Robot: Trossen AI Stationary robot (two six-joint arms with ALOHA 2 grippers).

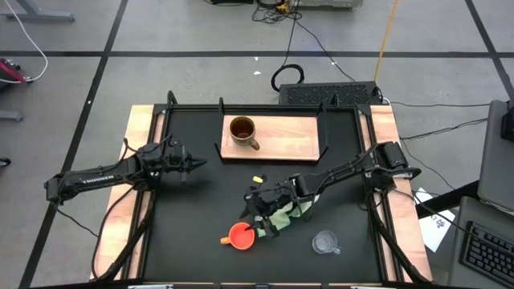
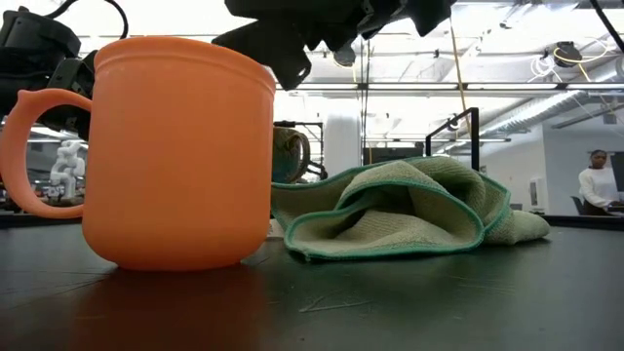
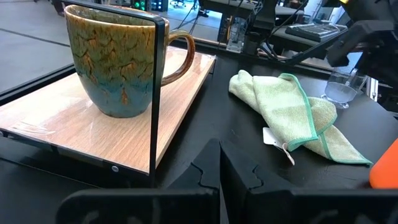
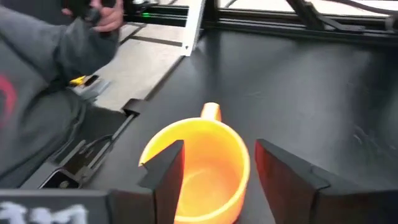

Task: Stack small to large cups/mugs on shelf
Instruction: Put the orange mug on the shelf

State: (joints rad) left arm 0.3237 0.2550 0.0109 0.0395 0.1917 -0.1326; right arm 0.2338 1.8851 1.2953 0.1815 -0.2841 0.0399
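Now R pincer [image 4: 214,171] spread wide over orange cup [image 4: 196,168], L arm parked.

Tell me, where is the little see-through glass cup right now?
In the high view, the clear glass cup stands on the black table near its front edge on the right side, just right of the green cloth and well away from the shelf.

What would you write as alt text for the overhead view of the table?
The right gripper hangs open over a small orange cup with handle on the black tabletop, beside a crumpled light green cloth. A glossy brown and teal mug stands on the light wooden shelf board; the left gripper waits, shut.
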